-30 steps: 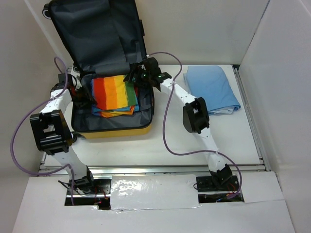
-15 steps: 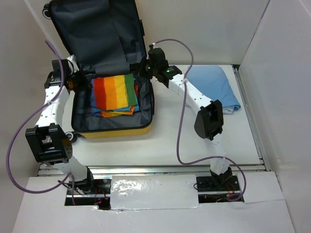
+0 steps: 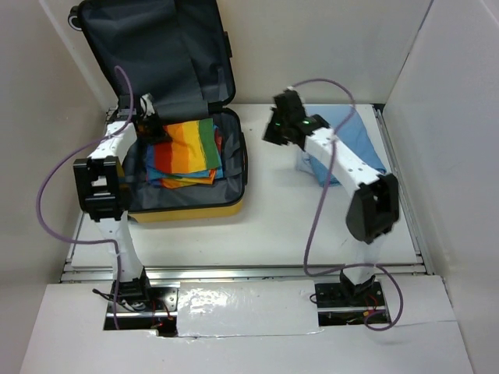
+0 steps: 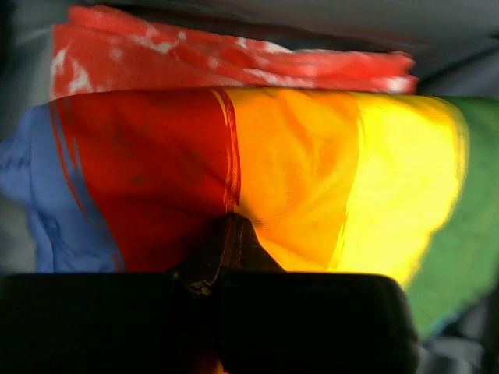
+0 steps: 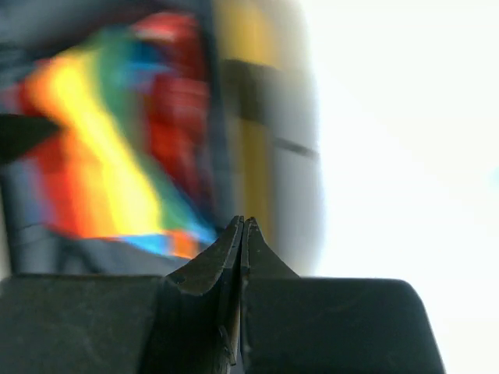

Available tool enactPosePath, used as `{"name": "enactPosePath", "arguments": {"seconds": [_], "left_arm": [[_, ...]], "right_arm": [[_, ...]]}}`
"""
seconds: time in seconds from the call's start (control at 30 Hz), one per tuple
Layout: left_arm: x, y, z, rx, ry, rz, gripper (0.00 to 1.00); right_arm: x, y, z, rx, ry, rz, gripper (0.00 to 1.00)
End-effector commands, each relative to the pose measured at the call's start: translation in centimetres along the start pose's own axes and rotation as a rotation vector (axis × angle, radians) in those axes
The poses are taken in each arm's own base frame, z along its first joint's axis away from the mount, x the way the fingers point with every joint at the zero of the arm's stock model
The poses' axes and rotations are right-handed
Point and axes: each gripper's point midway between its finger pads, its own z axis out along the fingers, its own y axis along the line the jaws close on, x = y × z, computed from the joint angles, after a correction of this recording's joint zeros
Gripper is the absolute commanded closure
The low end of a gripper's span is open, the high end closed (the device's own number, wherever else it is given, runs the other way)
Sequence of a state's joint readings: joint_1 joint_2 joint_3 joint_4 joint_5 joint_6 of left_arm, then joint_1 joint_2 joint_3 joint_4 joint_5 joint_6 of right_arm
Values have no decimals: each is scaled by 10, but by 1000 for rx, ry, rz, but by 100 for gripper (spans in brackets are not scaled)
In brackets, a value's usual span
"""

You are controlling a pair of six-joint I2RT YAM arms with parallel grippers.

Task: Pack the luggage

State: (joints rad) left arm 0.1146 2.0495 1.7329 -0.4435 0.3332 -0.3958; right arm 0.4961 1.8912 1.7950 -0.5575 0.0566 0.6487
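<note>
White worktop (image 3: 281,218) boxed by pale walls. At back left, small bright-yellow hard-shell suitcase (image 3: 187,209) lying open, dark grey lined lid propped upright, folded rainbow-striped cloth (image 3: 187,148) inside. Left end effector (image 3: 150,128) pinched fully closed, tips at the striped cloth; hold on it unclear. Right end effector (image 3: 273,132) closed tight, empty, above worktop between suitcase and folded light-blue cloth (image 3: 355,140).

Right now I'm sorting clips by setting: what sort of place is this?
Probably a lab test cell: plain white panel walls enclose a white table, two robot arms stand at its near edge, and an open yellow hard-shell suitcase holds folded rainbow-striped cloth.
</note>
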Motion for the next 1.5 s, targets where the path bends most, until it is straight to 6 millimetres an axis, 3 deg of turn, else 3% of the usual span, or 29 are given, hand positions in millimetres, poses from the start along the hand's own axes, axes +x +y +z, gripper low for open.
{"name": "enactPosePath", "arguments": {"seconds": [0.0, 0.03, 0.07, 0.1, 0.13, 0.17, 0.2, 0.23, 0.27, 0.3, 0.33, 0.37, 0.4, 0.43, 0.47, 0.5, 0.53, 0.7, 0.83, 0.9, 1.07, 1.2, 1.33, 1.47], "left_arm": [[-10, -2, 24, -1, -13, 27, 100], [-19, -6, 24, -3, -29, 39, 100], [-13, -7, 27, -11, 1, 43, 100], [-19, -12, 27, -12, -6, 55, 100], [-21, -16, 24, -14, -10, 65, 100], [-27, -32, 13, -6, -39, 97, 100], [-32, -42, 4, 2, -60, 117, 100], [-35, -57, -4, 20, -83, 150, 100], [-48, -77, -30, 47, -139, 183, 100], [-50, -82, -41, 52, -158, 199, 100], [-50, -117, -65, 95, -198, 258, 96], [-42, -124, -73, 102, -192, 273, 91], [-40, -133, -83, 116, -204, 290, 86], [-37, -155, -108, 155, -238, 326, 73], [-25, -158, -110, 163, -217, 332, 65], [-14, -170, -117, 187, -208, 338, 58], [-11, -181, -135, 217, -226, 347, 57], [47, -210, -151, 308, -131, 390, 55], [67, -216, -168, 323, -128, 396, 55], [77, -215, -171, 340, -113, 390, 55], [86, -214, -166, 334, -79, 391, 55], [85, -217, -168, 334, -80, 396, 56], [86, -220, -171, 347, -85, 399, 55], [92, -226, -173, 374, -64, 406, 56]], "right_arm": [[-46, -65, -64, 116, -156, 92, 100], [-35, -89, -79, 160, -156, 111, 98], [-31, -107, -86, 186, -156, 131, 98], [-23, -139, -98, 236, -159, 181, 97], [-18, -154, -102, 249, -155, 208, 95], [-12, -168, -105, 267, -156, 263, 91], [2, -199, -110, 312, -145, 323, 87], [5, -205, -112, 284, -143, 370, 69], [11, -215, -113, 282, -145, 431, 55], [18, -238, -116, 294, -160, 490, 29], [22, -242, -117, 281, -157, 535, 19], [31, -249, -117, 292, -153, 559, 14], [28, -257, -118, 303, -179, 583, 3], [30, -262, -117, 312, -188, 615, 0], [36, -269, -113, 315, -176, 643, 0], [30, -274, -110, 304, -200, 655, 0], [30, -278, -106, 309, -201, 685, 0], [22, -305, -77, 335, -233, 746, 0], [12, -312, -48, 326, -209, 783, 1], [19, -313, -27, 330, -169, 830, 4], [35, -313, 3, 354, -126, 878, 27], [43, -310, 14, 392, -100, 866, 69], [45, -306, 14, 394, -76, 846, 100], [53, -304, -3, 427, -37, 797, 100]]}}
